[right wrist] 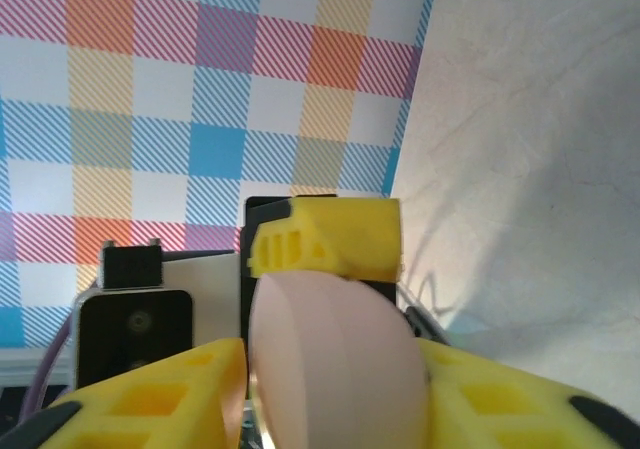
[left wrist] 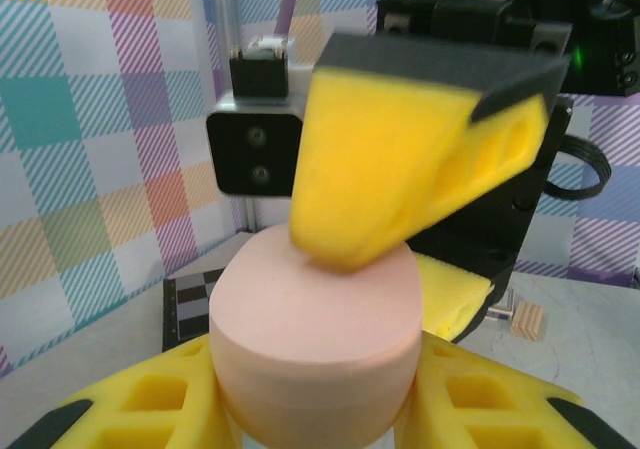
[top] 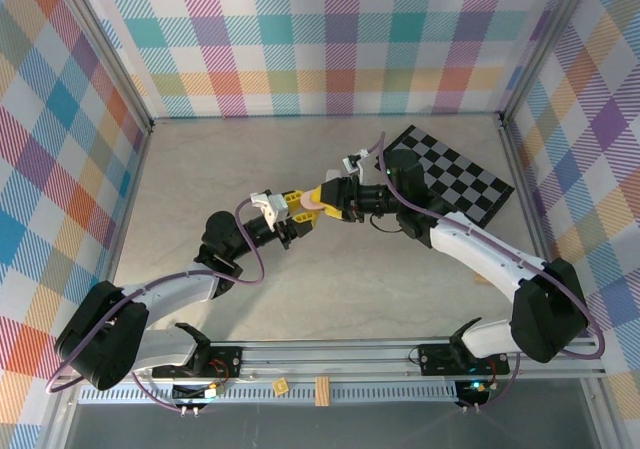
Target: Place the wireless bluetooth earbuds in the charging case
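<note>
A pink, pebble-shaped charging case [top: 325, 197] is held closed above the middle of the table, between both arms. My left gripper [top: 305, 207] is shut on it: in the left wrist view its yellow fingers flank the case [left wrist: 315, 319] low on both sides. My right gripper [top: 332, 195] comes from the opposite side. One of its yellow fingers [left wrist: 400, 159] presses on the case's top. In the right wrist view the case [right wrist: 335, 359] sits between that gripper's fingers, and a left finger [right wrist: 330, 234] shows behind it. The earbuds are out of view.
A black-and-white checkerboard mat [top: 455, 174] lies at the back right of the table. A small wooden block [left wrist: 527, 321] rests on the tabletop to the right. Another wooden block [top: 322, 389] sits on the front rail. Plaid walls enclose three sides.
</note>
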Robot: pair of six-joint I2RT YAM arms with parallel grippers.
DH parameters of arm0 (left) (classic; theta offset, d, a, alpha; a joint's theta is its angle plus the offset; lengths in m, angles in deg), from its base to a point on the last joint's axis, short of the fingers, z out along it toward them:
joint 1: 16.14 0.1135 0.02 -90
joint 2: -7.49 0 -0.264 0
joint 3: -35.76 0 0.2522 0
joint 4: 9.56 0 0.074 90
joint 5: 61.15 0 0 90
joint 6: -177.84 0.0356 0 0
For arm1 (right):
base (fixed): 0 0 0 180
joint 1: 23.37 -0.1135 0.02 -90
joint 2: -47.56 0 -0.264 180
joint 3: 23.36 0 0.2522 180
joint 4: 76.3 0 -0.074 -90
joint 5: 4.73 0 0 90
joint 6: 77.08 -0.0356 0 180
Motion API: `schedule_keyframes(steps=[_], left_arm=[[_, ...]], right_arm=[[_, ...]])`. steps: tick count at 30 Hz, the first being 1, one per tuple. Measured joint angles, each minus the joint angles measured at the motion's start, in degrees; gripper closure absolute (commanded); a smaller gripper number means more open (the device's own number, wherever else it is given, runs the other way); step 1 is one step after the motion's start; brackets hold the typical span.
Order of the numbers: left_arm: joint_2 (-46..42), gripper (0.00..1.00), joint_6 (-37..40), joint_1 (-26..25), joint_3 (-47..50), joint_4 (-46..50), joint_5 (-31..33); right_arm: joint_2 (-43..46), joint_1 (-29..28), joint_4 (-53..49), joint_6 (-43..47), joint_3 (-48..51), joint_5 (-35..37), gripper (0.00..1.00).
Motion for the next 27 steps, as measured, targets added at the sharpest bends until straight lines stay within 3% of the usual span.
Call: schedule_keyframes(steps=[4, 7, 10, 12, 16, 27], left_arm=[[0.00, 0.63, -0.02, 0.00, 0.02, 0.42, 0.09], [-0.17, 0.56, 0.04, 0.00, 0.02, 1.07, 0.09], [-1.18, 0.28, 0.44, 0.00, 0.02, 3.58, 0.02], [-2.38, 0.14, 0.94, 0.00, 0.04, 5.97, 0.11], [-6.91, 0.01, 2.56, 0.00, 1.33, 12.31, 0.20], [-17.49, 0.00, 7.65, -1.07, 2.05, 36.63, -1.60]], right_arm=[[0.00, 0.00, 0.17, -0.15, 0.09, 0.24, 0.82], [0.00, 0.00, 0.15, 0.11, 0.26, 0.57, 0.82], [0.11, -0.07, -0.98, 1.27, 0.37, 2.25, 0.82], [0.63, 0.00, -2.93, 2.82, 0.39, 4.33, 0.82], [3.04, 0.70, -7.41, 6.45, 1.62, 10.14, 0.82], [1.25, 2.14, -14.23, 12.61, 9.57, 22.95, 0.82]])
